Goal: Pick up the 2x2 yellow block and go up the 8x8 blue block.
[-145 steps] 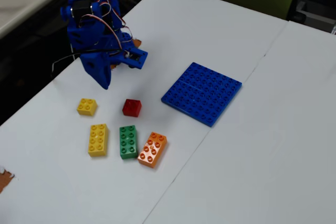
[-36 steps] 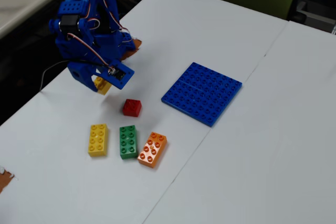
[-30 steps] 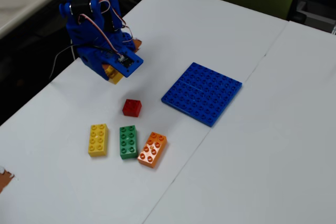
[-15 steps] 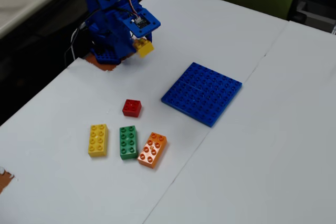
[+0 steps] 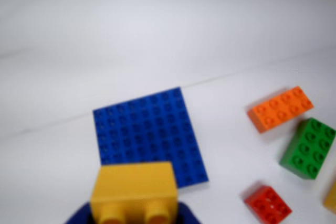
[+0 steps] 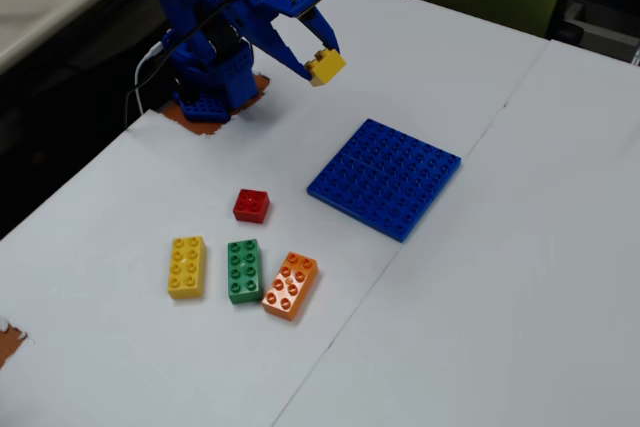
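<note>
The small yellow 2x2 block hangs in the air, held at the tip of my blue gripper, which is shut on it. In the wrist view this yellow block fills the bottom centre, studs toward the camera, between the blue jaws. The flat blue 8x8 block lies on the white table, to the right of and below the held brick in the fixed view. From the wrist, the blue plate lies just beyond the held brick.
A red 2x2 brick, a long yellow brick, a green brick and an orange brick lie left of the plate. The arm's base stands at the table's left edge. A seam crosses the table.
The arm has taken the yellow 2x2 block off the table, lifted it and swung it rightward toward the blue plate. The other bricks have stayed put.
</note>
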`<control>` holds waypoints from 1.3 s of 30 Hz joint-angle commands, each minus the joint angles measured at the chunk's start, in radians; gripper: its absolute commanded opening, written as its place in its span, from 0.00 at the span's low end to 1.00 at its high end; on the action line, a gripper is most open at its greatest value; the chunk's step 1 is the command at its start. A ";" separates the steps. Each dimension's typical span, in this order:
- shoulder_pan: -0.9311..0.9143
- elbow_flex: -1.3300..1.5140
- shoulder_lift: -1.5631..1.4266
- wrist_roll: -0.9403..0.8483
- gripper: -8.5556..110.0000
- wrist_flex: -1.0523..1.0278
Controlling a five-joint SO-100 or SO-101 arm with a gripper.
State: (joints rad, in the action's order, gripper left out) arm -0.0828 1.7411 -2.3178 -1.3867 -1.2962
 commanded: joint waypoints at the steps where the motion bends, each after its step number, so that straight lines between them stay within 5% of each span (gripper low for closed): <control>1: 0.018 -0.055 0.011 0.011 0.09 0.064; 17: 0.026 -0.896 0.681 -0.094 0.09 -0.371; 39: 0.083 -1.137 1.072 -0.112 0.09 -0.446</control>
State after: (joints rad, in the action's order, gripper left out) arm -0.0184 0.6504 -1.2410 -1.5094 -1.7349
